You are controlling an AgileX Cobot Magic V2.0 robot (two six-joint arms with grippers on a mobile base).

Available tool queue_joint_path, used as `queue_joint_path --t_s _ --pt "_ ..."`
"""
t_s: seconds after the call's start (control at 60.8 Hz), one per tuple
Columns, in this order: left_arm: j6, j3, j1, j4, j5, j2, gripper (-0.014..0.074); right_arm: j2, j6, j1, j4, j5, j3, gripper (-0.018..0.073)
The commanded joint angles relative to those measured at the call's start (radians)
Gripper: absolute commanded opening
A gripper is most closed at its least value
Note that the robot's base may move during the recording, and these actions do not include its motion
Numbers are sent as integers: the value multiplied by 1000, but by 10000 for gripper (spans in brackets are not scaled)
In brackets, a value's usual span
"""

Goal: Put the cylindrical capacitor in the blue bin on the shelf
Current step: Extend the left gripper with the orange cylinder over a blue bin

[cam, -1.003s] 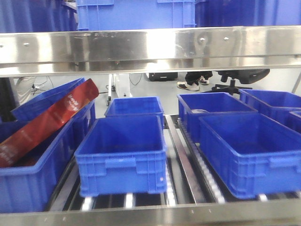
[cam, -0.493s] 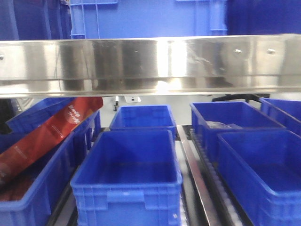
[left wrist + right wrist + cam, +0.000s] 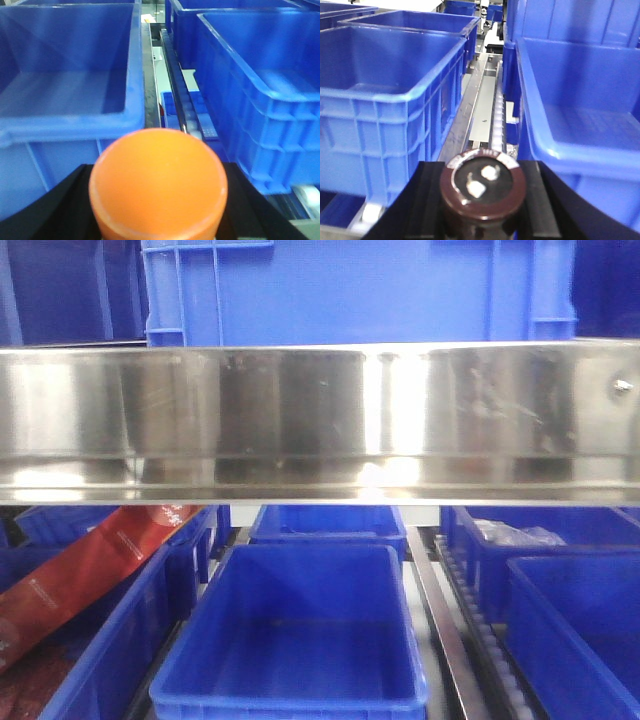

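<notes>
The cylindrical capacitor [image 3: 482, 189] is dark brown with two silver terminals on its end face. My right gripper [image 3: 482, 197] is shut on it, black fingers [image 3: 427, 200] pressed against both sides. It hangs over the roller track between two blue bins [image 3: 385, 85] [image 3: 580, 115] on the shelf [image 3: 320, 420]. My left gripper [image 3: 158, 192] is shut on an orange round-topped object [image 3: 158, 175], just in front of a blue bin [image 3: 65, 75]. Neither gripper shows in the front view.
A steel front rail spans the front view, with a blue crate [image 3: 350, 290] above it. Below stand a middle blue bin [image 3: 300, 640], a left bin holding a red packet [image 3: 80, 575], and a right rear bin holding a clear bag [image 3: 510, 533]. Roller tracks [image 3: 497, 120] run between the bins.
The front view has closed in on the shelf: the steel rail now sits lower and larger in frame, and the bins below look closer and are partly cut off.
</notes>
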Motion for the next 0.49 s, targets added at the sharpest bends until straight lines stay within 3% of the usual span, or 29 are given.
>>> queue_joint_path --t_s 0.0,0.477 --pt "-4 -6 -6 -3 -22 -2 -111 -1 -4 1 -2 -24 -3 -153" --pt "-4 -6 -6 -3 -22 -2 -111 -1 -4 1 -2 -24 -3 -153"
